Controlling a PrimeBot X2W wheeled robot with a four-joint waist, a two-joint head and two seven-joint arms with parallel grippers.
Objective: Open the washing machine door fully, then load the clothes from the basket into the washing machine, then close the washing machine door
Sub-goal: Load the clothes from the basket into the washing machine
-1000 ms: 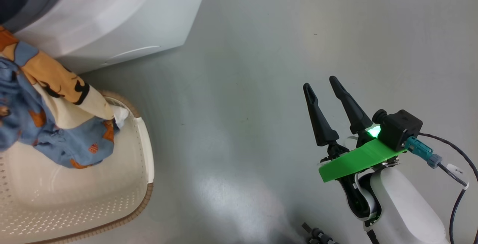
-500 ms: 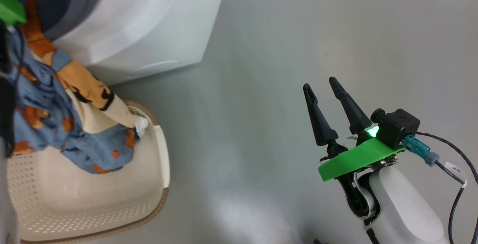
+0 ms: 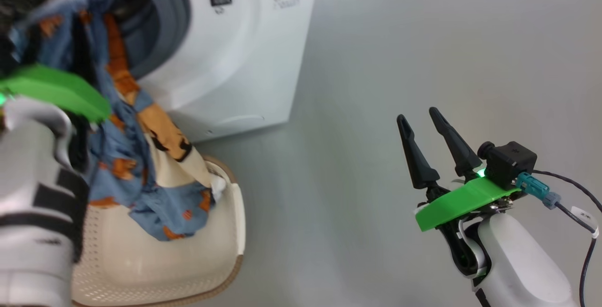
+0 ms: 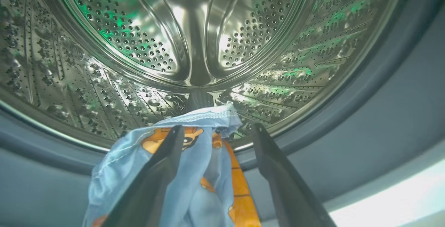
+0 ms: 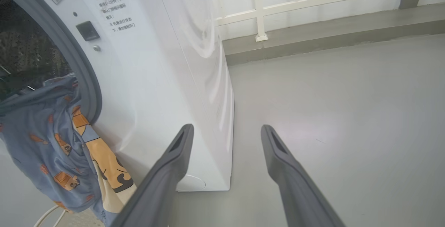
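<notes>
Jaws of left gripper [image 4: 219,127] released, of right gripper [image 3: 417,114] apart and empty; the clothes [image 4: 205,171], soft and light, drape over the lower rim of the drum opening, the washing machine [image 4: 146,46] just ahead; a bunched fold looks the best hold.

The floor [image 3: 376,62] is smooth, glossy pale grey and spreads through the head view from 12 to 6 o'clock. A soft patch of reflected light [image 5: 306,129] lies near the centre of the right wrist view. There, toward 1 o'clock, a low grey kerb [image 5: 330,32] borders the floor, carrying a white railing [image 5: 258,8] before a pale white wall [image 5: 347,8].
</notes>
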